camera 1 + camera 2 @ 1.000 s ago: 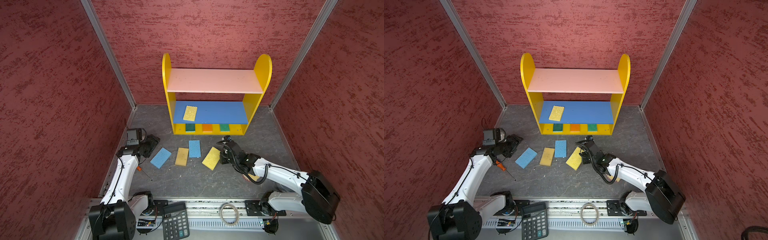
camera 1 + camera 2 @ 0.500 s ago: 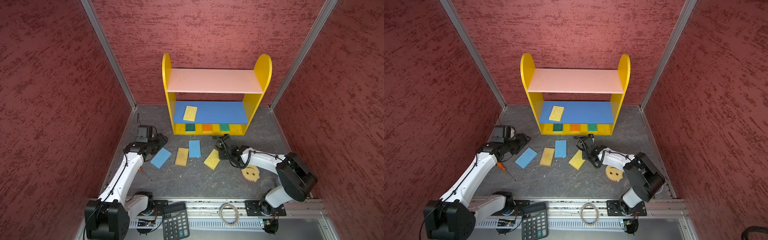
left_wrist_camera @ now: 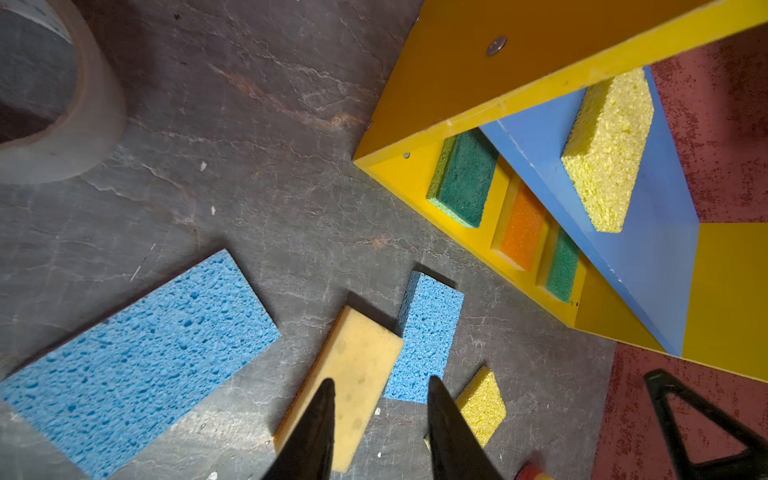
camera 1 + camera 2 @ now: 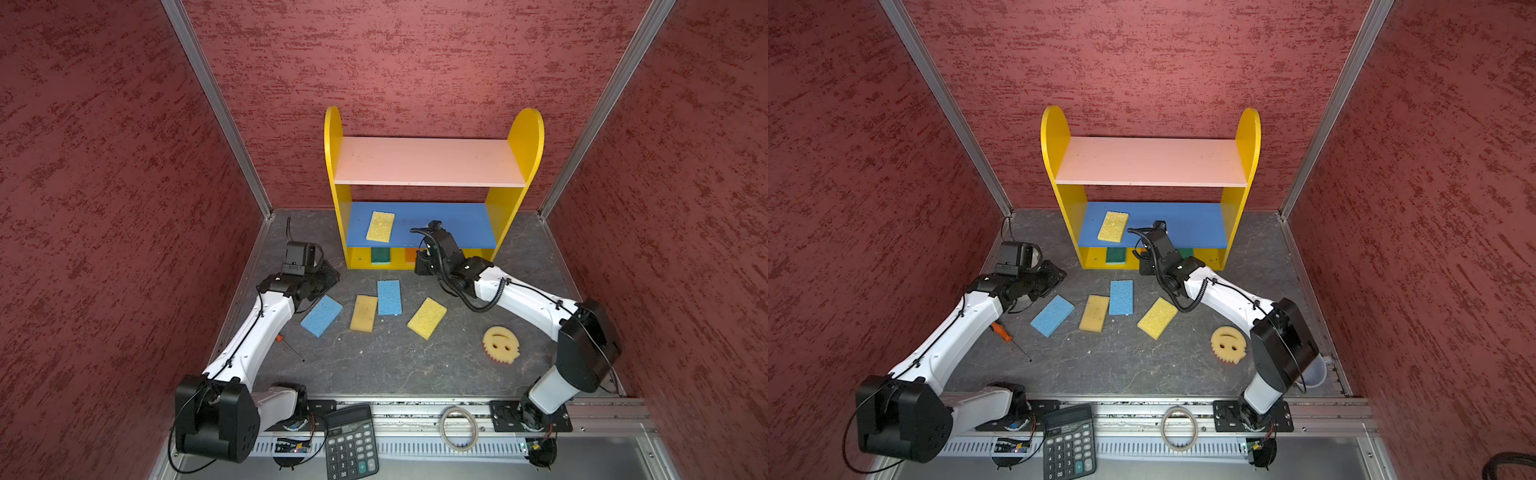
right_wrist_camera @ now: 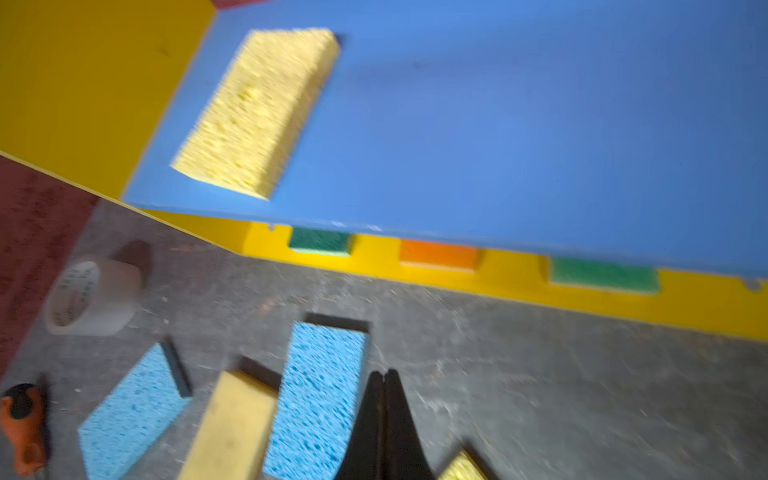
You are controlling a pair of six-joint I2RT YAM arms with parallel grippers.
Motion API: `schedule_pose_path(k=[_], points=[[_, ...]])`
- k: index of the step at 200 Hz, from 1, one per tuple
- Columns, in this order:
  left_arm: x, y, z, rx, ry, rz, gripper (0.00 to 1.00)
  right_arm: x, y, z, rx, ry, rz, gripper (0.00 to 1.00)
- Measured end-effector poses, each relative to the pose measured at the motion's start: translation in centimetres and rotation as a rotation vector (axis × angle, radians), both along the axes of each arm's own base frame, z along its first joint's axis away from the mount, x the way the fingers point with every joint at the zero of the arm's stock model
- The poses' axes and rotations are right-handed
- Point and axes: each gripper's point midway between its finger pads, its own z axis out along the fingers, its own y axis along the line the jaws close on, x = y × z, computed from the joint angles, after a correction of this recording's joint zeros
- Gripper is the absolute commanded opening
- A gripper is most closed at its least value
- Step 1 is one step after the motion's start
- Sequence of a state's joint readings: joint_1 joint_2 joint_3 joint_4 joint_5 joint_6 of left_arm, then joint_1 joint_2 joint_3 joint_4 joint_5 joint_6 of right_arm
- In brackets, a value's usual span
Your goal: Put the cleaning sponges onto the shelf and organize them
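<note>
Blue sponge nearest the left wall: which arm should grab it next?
Left. The left gripper hangs close beside that blue sponge, jaws parted and empty. The right gripper is shut at the shelf front, farther off.

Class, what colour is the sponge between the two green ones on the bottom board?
Orange sponge, best seen in the left wrist view.

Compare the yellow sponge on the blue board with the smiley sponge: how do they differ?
The yellow sponge is a plain rectangle; the smiley sponge is round with a cut-out face and toothed edge. The yellow sponge lies on the blue board of the shelf; the smiley sponge lies on the floor. Both are yellow foam.
</note>
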State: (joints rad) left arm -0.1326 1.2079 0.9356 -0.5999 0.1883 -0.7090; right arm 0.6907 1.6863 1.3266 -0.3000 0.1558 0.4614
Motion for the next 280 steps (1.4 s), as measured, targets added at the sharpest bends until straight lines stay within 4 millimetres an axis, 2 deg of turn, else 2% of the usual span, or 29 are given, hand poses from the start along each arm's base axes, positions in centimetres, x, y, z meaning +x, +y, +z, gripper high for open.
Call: schedule_pose_path(k=[24,64,103,144,170,207,280], points=[[0.1,0.0,-0.3,0.006,0.008,-0.001,0.38,1.8,3.1,0.9,0.025,-0.024,0.054,0.00],[0.2,0.1,-0.6,0.014,0.017,-0.003,0.39,3.9,7.0,0.0,0.052,-0.005,0.135,0.00],[0.5,0.2,-1.1,0.016,0.033,0.001,0.39,4.7,8.9,-0.9,0.072,0.019,0.184,0.00],[1.2,0.4,-1.3,0.018,0.039,0.007,0.39,5.5,9.5,-0.5,0.082,0.014,0.188,0.00],[1.7,1.0,-1.6,0.018,0.042,0.020,0.39,5.6,9.6,-1.2,0.082,0.028,0.193,0.00],[1.8,1.5,-1.6,0.013,0.043,0.029,0.39,6.3,9.0,-2.2,0.081,0.048,0.176,0.00],[1.9,1.6,-1.6,0.005,0.044,0.029,0.40,7.3,7.9,-2.1,0.093,0.051,0.147,0.00]])
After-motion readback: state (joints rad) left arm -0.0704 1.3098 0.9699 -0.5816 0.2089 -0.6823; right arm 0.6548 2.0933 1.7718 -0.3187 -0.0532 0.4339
